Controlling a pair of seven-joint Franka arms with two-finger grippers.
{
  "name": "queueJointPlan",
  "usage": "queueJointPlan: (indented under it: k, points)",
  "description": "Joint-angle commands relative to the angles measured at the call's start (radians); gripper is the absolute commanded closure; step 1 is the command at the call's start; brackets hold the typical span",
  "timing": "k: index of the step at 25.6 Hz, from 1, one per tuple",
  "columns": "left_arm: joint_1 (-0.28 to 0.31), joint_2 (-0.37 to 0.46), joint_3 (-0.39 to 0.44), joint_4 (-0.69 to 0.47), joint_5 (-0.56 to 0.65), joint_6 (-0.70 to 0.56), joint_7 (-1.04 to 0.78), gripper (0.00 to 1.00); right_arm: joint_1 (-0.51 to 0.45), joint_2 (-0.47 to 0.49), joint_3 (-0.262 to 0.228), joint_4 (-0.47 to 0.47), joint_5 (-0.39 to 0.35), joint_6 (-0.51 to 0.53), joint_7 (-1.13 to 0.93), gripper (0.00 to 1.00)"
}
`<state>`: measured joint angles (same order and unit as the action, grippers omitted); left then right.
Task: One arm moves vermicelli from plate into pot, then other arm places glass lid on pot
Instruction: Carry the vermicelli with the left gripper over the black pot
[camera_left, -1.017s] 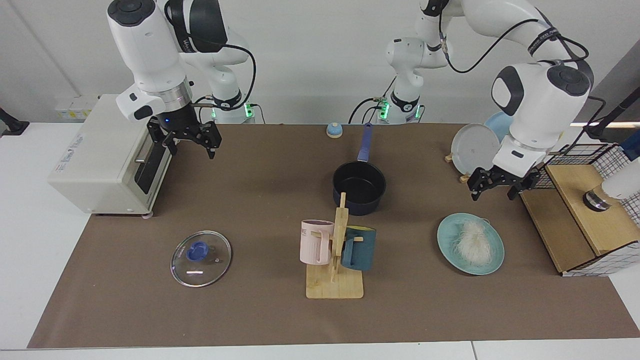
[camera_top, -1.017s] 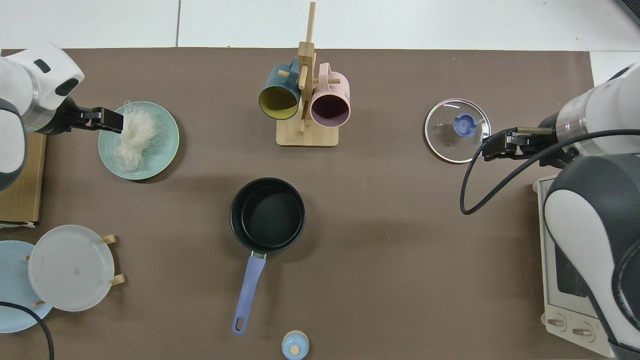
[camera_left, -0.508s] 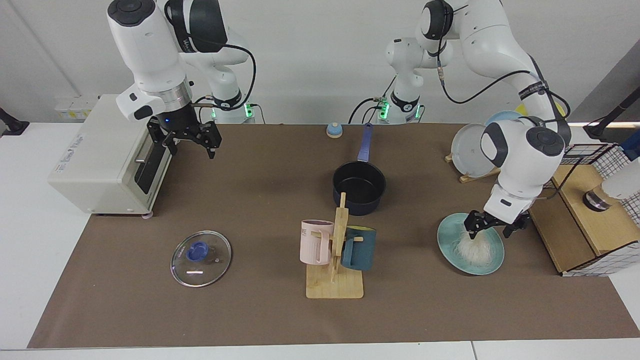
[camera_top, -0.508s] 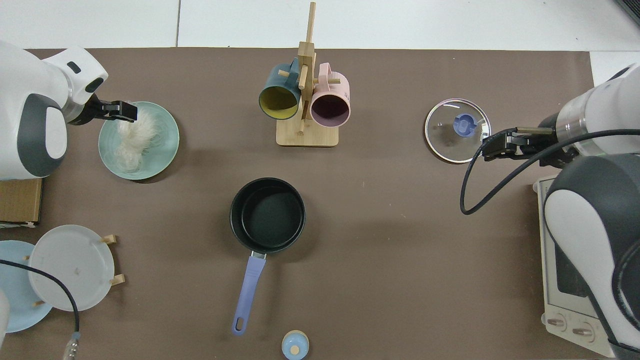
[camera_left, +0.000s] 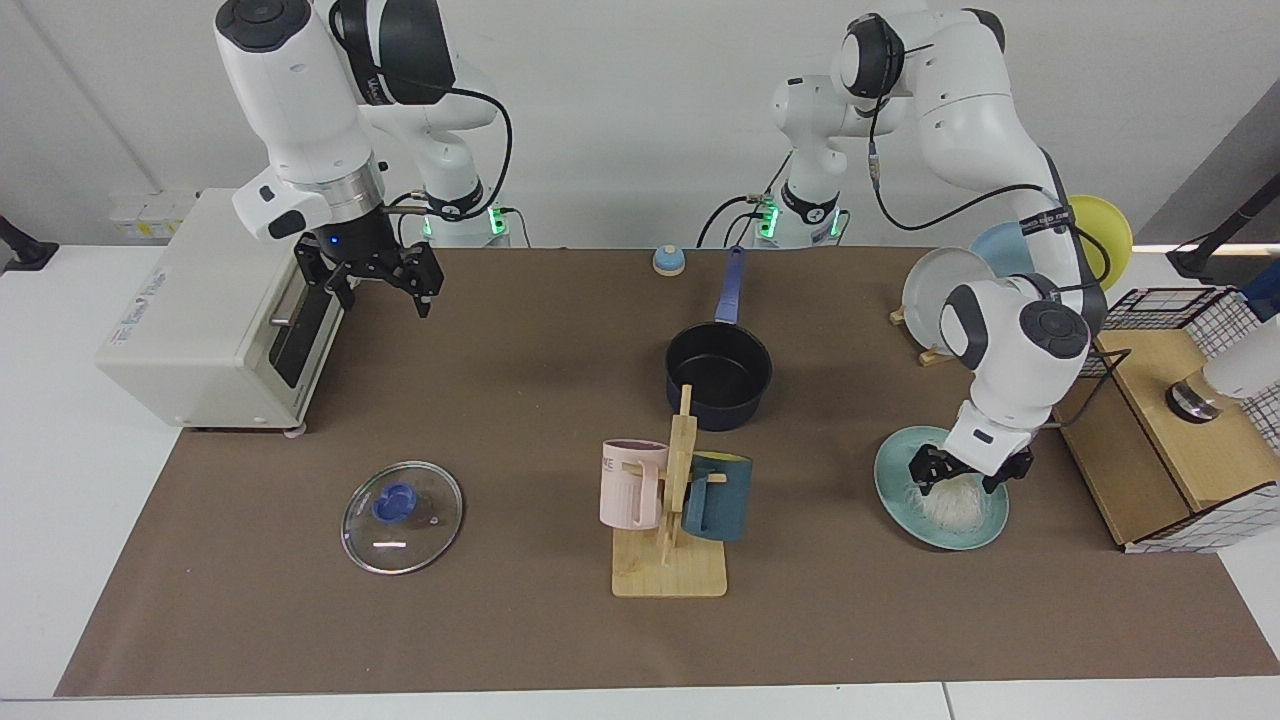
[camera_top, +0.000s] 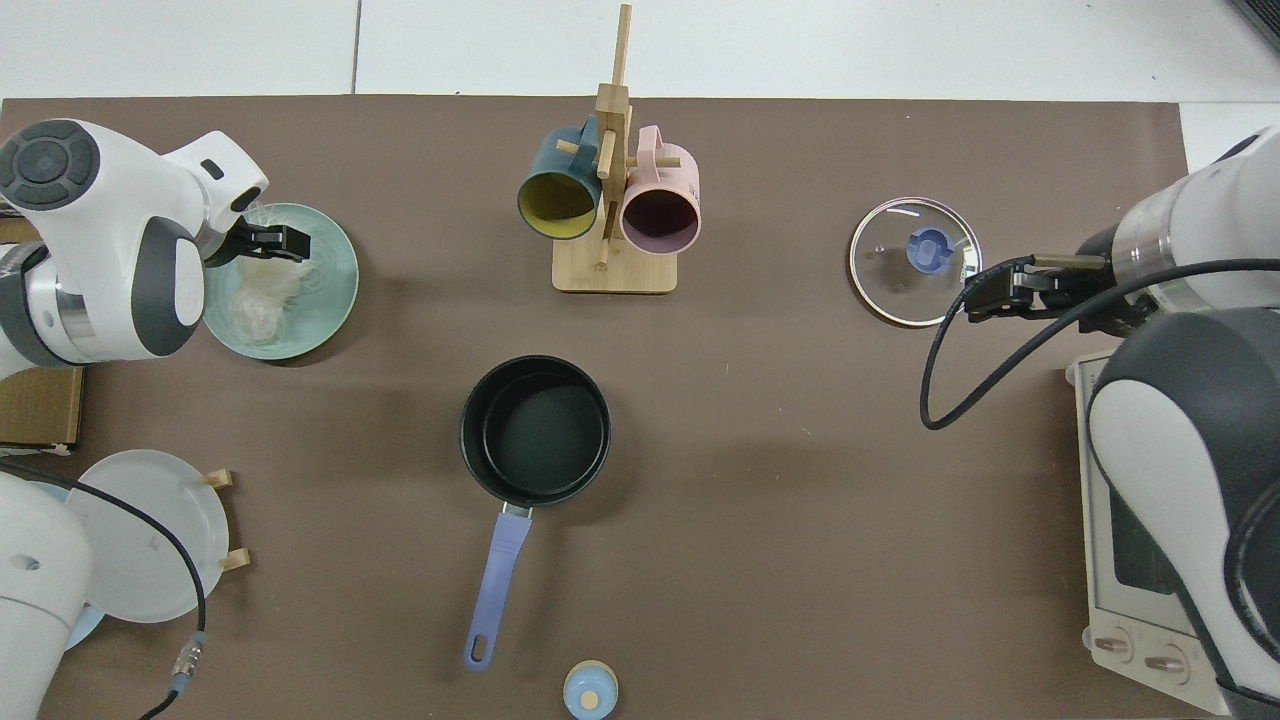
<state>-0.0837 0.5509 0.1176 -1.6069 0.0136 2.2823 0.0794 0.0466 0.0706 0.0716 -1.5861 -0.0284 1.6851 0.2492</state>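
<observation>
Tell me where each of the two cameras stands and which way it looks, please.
Facing view: across the table, high up and tilted down, looking at both bases; right gripper hangs near the toaster oven, left gripper is down on the vermicelli.
Top view: above the table, looking straight down; only the arms' outer parts show, the left gripper at the plate.
Shared: pot, glass lid, mug stand, with near and far sides swapped.

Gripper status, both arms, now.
Left gripper: open, fingers down in the vermicelli on the plate, nothing lifted.
Right gripper: open, empty, waiting high near the toaster oven.
</observation>
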Motion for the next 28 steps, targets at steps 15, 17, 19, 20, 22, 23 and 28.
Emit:
queueJointPlan:
  k: [15, 17, 19, 20, 22, 23, 28]
  points:
    - [0.007, -0.040, 0.005, 0.018, -0.043, -0.073, 0.006, 1.00, -0.005, -0.023, 0.007, -0.009, 0.005, -0.022, 0.001, 0.00]
    - [0.001, -0.072, 0.005, 0.024, -0.043, -0.116, 0.005, 1.00, -0.004, -0.023, 0.008, -0.009, 0.005, -0.022, 0.001, 0.00]
    - [-0.002, -0.107, 0.002, 0.033, -0.041, -0.162, 0.005, 1.00, -0.005, -0.023, 0.007, -0.009, 0.005, -0.022, 0.001, 0.00]
    - [-0.005, -0.123, 0.002, 0.035, -0.040, -0.179, 0.005, 1.00, -0.005, -0.023, 0.008, -0.009, 0.005, -0.022, 0.001, 0.00]
    - [-0.008, -0.158, -0.001, 0.031, -0.037, -0.217, 0.005, 1.00, -0.005, -0.023, 0.007, -0.009, 0.005, -0.022, 0.001, 0.00]
    - [-0.011, -0.178, -0.003, 0.028, -0.038, -0.242, 0.003, 1.00, -0.005, -0.023, 0.007, -0.009, 0.005, -0.022, 0.001, 0.00]
    - [-0.019, -0.264, -0.059, -0.022, -0.043, -0.368, -0.130, 1.00, -0.008, -0.023, 0.008, -0.006, 0.007, -0.022, -0.001, 0.00]
